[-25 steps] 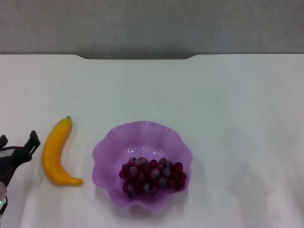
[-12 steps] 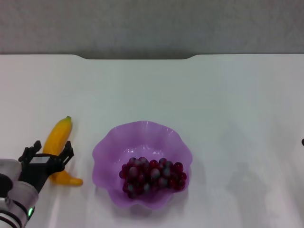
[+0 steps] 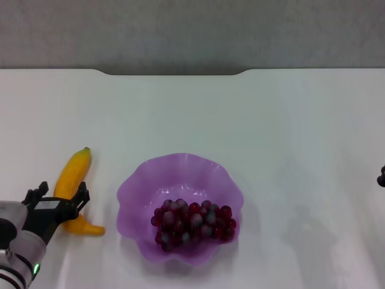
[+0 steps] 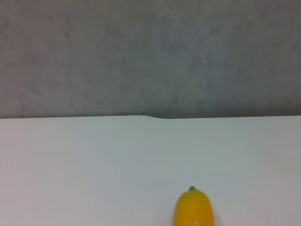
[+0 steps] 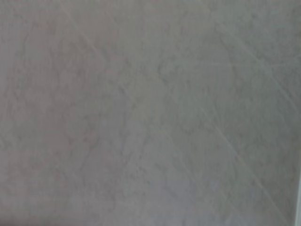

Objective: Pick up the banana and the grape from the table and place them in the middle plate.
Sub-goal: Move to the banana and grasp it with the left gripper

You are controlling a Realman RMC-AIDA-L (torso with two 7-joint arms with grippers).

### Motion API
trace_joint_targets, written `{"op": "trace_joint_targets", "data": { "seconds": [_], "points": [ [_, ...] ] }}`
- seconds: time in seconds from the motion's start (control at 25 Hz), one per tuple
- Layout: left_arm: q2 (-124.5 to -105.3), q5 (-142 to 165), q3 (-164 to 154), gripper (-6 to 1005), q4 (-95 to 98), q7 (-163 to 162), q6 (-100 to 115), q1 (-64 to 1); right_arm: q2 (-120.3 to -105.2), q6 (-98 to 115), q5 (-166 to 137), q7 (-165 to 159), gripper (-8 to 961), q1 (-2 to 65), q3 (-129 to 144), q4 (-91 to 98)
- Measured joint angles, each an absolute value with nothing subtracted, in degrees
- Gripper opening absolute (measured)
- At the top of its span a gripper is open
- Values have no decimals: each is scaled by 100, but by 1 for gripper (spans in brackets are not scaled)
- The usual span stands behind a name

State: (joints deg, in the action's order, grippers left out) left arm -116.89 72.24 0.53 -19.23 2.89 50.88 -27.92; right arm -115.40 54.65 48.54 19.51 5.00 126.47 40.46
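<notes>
- While the grape (image 3: 194, 225) sits in the middle plate (image 3: 139, 185), the banana (image 3: 73, 176) lies on the counter (image 3: 271, 120).
- Left gripper (image 3: 57, 197) spread wide, straddling the banana's middle.
- Right gripper (image 3: 381, 177) at the right edge, opening unclear.

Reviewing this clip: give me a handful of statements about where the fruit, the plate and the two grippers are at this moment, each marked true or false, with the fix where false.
1. The grape lies inside the middle plate. True.
2. The banana is in the plate too. False: it lies on the table, to the plate's left and apart from it.
3. The left gripper is over the banana's middle, fingers spread to either side of it. True.
4. The banana's green tip points toward the robot. False: it points toward the table's far edge.
5. The right gripper is over the plate. False: only a sliver shows at the right edge of the head view.
</notes>
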Motion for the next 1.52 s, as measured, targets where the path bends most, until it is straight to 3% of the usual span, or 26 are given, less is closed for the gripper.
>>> {"op": "trace_joint_targets", "data": {
  "seconds": [1.36, 1.52],
  "points": [
    [-11698, 7295, 26, 823, -1953, 622, 4710, -2718, -11540, 5529, 4843, 1942, -1, 500, 12700, 4078],
    [-11698, 7295, 26, 629, -1967, 692, 4711, -2706, -11540, 5529, 4843, 1942, -1, 497, 12700, 4075]
  ]
}}
